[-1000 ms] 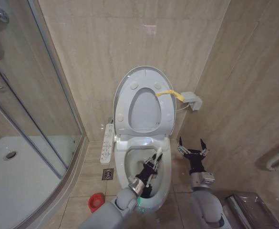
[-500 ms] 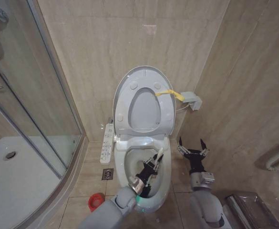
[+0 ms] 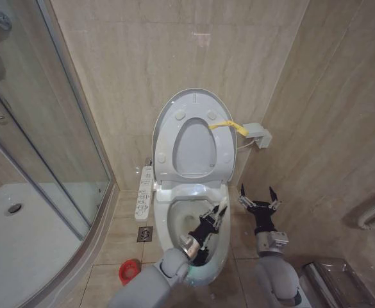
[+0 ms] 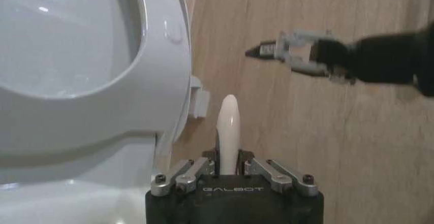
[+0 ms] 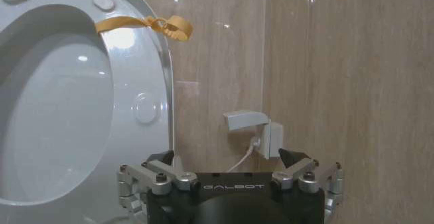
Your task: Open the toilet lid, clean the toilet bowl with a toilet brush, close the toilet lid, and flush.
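Note:
The toilet lid (image 3: 193, 95) stands raised against the back wall with the seat ring (image 3: 168, 128) folded up in front of it. A yellow loop tag (image 3: 229, 126) hangs at its right side. Below lies the open toilet bowl (image 3: 169, 215). My left gripper (image 3: 215, 217) reaches into the bowl, shut on the toilet brush (image 4: 228, 125) by its white stick handle. The bristle head is hidden behind my wrist. My right gripper (image 3: 256, 195) hovers open beside the bowl's right side, close to the side wall, holding nothing.
A long white button panel (image 3: 144, 192) runs along the bowl's left side. A red holder cup (image 3: 129, 272) sits on the floor tiles near a floor drain (image 3: 145, 234). The glass shower enclosure (image 3: 52, 141) stands left. A wall socket box (image 3: 258, 135) sits right of the lid.
My left gripper has shifted the brush handle a little to the right across the bowl. The right arm has stayed still.

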Tool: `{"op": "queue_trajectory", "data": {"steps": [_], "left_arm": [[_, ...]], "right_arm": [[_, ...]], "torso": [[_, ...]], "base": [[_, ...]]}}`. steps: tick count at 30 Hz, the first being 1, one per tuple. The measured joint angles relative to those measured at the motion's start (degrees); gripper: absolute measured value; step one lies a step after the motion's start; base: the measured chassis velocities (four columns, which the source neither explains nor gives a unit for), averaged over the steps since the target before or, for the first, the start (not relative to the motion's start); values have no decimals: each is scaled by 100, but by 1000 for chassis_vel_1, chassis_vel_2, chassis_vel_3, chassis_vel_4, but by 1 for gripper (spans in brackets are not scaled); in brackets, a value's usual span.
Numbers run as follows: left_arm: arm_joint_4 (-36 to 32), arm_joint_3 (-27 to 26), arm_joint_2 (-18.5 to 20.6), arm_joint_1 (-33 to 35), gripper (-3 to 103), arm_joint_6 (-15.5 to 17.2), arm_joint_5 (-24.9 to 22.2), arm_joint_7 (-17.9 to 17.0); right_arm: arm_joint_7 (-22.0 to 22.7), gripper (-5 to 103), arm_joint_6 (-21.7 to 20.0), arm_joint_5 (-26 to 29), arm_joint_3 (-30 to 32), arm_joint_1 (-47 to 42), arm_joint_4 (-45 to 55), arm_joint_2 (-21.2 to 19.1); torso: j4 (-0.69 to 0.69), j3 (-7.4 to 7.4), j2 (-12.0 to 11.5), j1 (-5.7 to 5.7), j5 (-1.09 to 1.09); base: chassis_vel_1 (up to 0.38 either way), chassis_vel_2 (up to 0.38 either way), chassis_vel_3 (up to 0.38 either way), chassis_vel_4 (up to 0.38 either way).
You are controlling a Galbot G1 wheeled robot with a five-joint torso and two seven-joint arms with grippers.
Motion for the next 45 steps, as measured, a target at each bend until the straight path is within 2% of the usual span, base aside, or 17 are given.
{"op": "queue_trajectory", "data": {"steps": [6, 11, 19, 23, 34, 42, 45], "left_arm": [[576, -33, -71, -68, 19, -169, 101, 68], [732, -93, -173, -200, 19, -221, 97, 62], [209, 32, 16, 23, 19, -118, 225, -35], [-86, 13, 253, 279, 19, -35, 271, -104], [-1219, -309, 964, 877, 19, 275, 371, -241], [-1612, -612, 1383, 1400, 19, 335, 432, -259], [-1745, -725, 1505, 1553, 19, 332, 472, -269]], "right_arm": [[0, 100, 0, 0, 0, 0, 0, 0], [0, 100, 0, 0, 0, 0, 0, 0], [0, 100, 0, 0, 0, 0, 0, 0], [0, 100, 0, 0, 0, 0, 0, 0], [0, 100, 0, 0, 0, 0, 0, 0], [0, 100, 0, 0, 0, 0, 0, 0], [0, 100, 0, 0, 0, 0, 1, 0]], "torso": [[-3, -2, 1, -1, -5], [0, 0, 0, 0, 1], [0, 0, 0, 0, -1], [-3, -2, 1, -1, -5], [1, -1, 1, -1, 0], [5, 2, -1, 0, 2], [1, 1, -1, 0, 0]], "base": [[0, 0, 0, 0], [0, 0, 0, 0], [0, 0, 0, 0], [0, 0, 0, 0], [0, 0, 0, 0], [0, 0, 0, 0], [0, 0, 0, 0]]}}
